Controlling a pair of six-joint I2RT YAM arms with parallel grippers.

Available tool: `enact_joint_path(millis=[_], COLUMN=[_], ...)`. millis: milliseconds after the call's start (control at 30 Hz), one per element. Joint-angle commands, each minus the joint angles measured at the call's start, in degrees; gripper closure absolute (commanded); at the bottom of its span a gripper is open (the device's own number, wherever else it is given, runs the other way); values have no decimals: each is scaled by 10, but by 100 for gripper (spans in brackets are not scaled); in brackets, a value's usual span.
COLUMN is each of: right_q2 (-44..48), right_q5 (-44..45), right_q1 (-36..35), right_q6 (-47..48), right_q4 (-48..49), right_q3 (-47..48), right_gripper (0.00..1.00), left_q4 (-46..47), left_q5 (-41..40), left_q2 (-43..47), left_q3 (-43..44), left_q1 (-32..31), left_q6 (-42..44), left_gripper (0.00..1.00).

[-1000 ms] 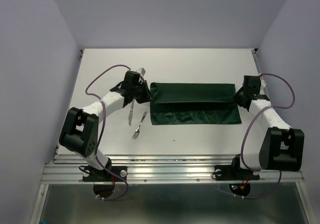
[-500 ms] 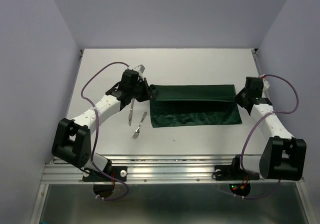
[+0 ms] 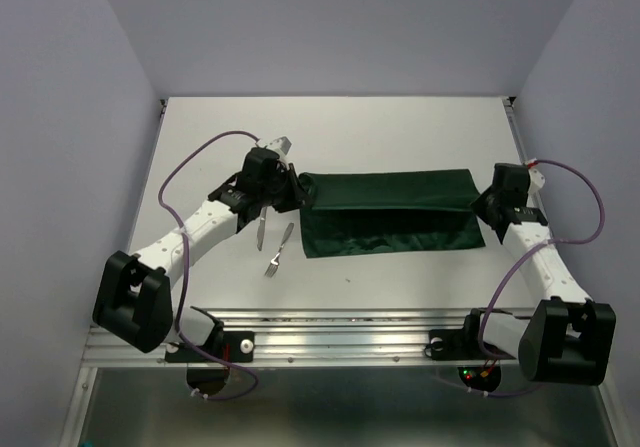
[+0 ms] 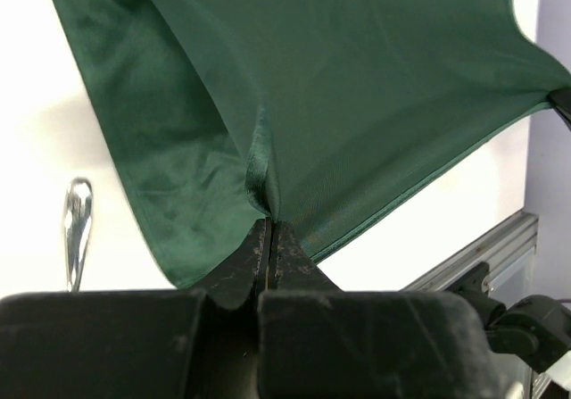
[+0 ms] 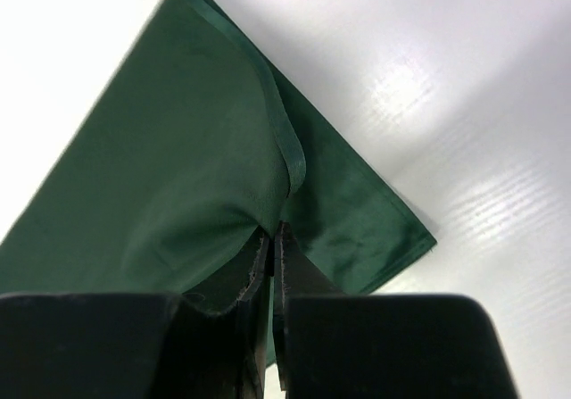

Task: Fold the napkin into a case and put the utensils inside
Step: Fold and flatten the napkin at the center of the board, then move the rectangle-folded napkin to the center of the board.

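Lab robot cell: white table [image 3: 400, 127], bare walls [image 3: 340, 27], aluminium rail [image 3: 340, 339].

A white table [image 3: 400, 127] stands between pale lavender walls [image 3: 340, 27], a metal rail [image 3: 340, 345] along its near edge.

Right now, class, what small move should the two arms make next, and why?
Probably carry the held fold evenly toward the near edge and lay it down. The left gripper and right gripper are each shut on an end of the napkin, whose upper layer covers only part of the lower one; the knife and fork lie outside.
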State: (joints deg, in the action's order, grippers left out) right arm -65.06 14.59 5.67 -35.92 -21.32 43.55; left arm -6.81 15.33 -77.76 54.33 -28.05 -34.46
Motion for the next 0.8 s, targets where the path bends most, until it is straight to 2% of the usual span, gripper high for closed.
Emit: enact_joint_path(millis=[0, 67, 133, 167, 200, 233, 267, 300, 333, 433, 600, 700, 733, 767], right_q2=[15, 19, 17, 16, 15, 11, 7, 5, 4, 5, -5, -23, -36, -42], right_q5=[43, 43, 54, 56, 58, 59, 60, 62, 64, 71, 51, -16, -39, -85], right_q1=[12, 12, 12, 12, 12, 12, 12, 12, 12, 12, 12, 12, 12, 12], right_q6=[-22, -38, -58, -60, -62, -59, -57, -55, -48, -34, -6, 8, 10, 10], right_q4=[-16, -18, -26, -26, -25, -25, -25, -27, -26, -26, -25, -10, 7, 15], right_q3=[-27, -43, -58, -64, -66, -68, -64, -60, -57, -37, -6, 4, 0, -1], right_gripper=[99, 99, 76, 59, 37, 31, 28, 25, 22, 18, 20, 39, 52, 60], left_q4=[-1, 2, -1, -7, -15, -30, -36, -43, -50, -61, -46, -25, -16, -12], left_q5=[-24, -32, -35, -37, -42, -45, -48, -50, -58, -82, -91, -78, -80, -80], left_q2=[20, 20, 10, 3, -4, -16, -21, -24, -24, -15, -19, -52, -74, -87], left_q3=[-33, -56, -73, -74, -72, -70, -68, -63, -56, -29, 7, 28, 38, 44], left_q1=[-13, -21, -21, -21, -21, -21, -21, -21, -21, -21, -21, -24, -27, -31], left_q6=[-10, -19, -25, -23, -22, -17, -13, -10, -7, 5, 14, 12, 11, 11], left_gripper=[100, 100, 97, 92, 80, 42, 22, 9, 2, 1, 4, 17, 24, 28])
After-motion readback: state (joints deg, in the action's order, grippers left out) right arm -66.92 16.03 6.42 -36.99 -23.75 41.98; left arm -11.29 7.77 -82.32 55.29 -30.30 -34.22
